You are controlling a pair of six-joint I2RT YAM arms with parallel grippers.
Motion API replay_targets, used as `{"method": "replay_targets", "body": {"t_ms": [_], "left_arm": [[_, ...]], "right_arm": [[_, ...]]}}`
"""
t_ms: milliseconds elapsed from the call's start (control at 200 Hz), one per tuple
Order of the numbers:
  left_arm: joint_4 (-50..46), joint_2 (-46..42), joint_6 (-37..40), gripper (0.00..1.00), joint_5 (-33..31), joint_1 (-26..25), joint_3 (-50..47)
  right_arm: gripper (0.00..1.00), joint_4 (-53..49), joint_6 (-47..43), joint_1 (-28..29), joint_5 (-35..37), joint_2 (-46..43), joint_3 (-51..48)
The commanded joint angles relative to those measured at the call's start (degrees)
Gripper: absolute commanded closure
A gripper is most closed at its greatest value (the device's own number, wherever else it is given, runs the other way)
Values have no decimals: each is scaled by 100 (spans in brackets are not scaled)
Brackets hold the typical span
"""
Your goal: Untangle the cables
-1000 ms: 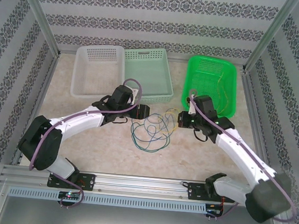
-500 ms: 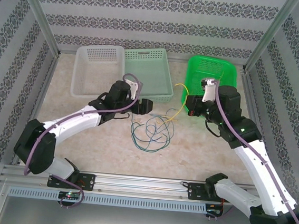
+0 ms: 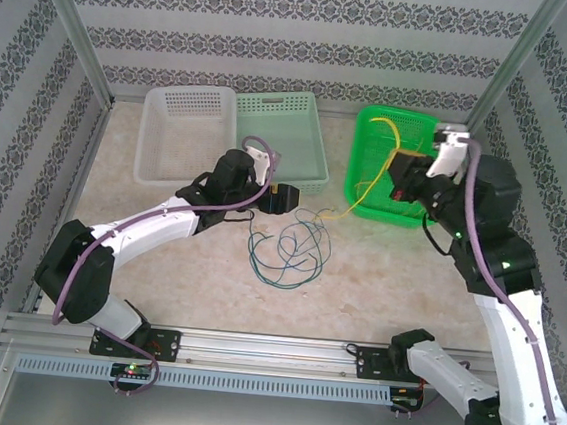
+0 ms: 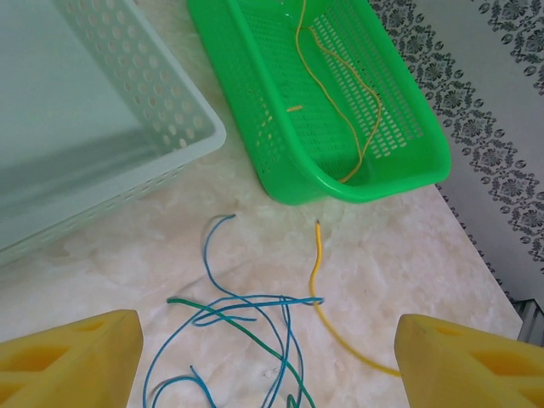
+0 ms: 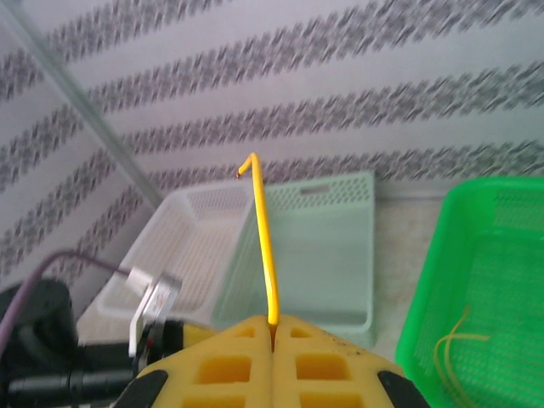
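Observation:
The cables lie as a loose tangle of blue and green strands on the table between the arms. A yellow cable runs from that tangle up to my right gripper, which is raised over the green basket's near-left part. In the right wrist view the right gripper is shut on the yellow cable, whose free end sticks up past the pads. My left gripper hovers at the tangle's far edge. Its yellow fingers stand open above the blue cable, green cable and yellow cable, touching none.
The green basket holds another yellow strand. A mint basket and a white basket stand side by side at the back left. Patterned walls and metal posts close in the table.
My right arm has risen and swung back to the right over the green basket, drawing the yellow cable out of the tangle. The left gripper has shifted slightly and stayed open.

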Motion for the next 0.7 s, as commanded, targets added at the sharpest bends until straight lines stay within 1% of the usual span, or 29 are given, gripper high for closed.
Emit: {"method": "replay_targets", "body": {"t_ms": [0, 75, 175, 280, 320, 380, 405, 450, 565, 610, 649, 694], "left_arm": [[146, -166, -27, 21, -172, -55, -115], [144, -180, -40, 21, -182, -48, -135], [141, -180, -31, 21, -182, -48, -142], [170, -179, -20, 21, -182, -48, -146], [140, -178, -5, 21, -181, -54, -140], [93, -181, 30, 21, -197, -49, -136], [73, -194, 35, 21, -206, -48, -138], [29, -207, 59, 21, -229, -48, -148], [-105, -252, 92, 21, -356, -48, -160], [-118, -267, 99, 21, -376, -50, -188], [-109, -281, 101, 21, -407, -48, -209], [-86, -263, 92, 21, -414, -48, -226]], "right_arm": [[100, 300, 318, -402, -327, -2, 200], [100, 562, 632, -640, -854, 60, 184], [100, 747, 1010, -737, -1527, 248, 140], [100, 611, 1319, -792, -1908, 495, 65], [100, 856, 1565, -914, -2139, 517, -96], [100, 1413, 2109, -1199, -2668, 529, -379], [100, 1441, 2171, -1259, -2731, 562, -386], [100, 1110, 1991, -1308, -2616, 627, -219], [100, -199, 1098, -1309, -2313, 845, 613], [100, -478, 887, -1335, -2215, 846, 848], [100, -514, 836, -1405, -2361, 847, 940], [100, -443, 988, -1549, -2837, 886, 962]]}}
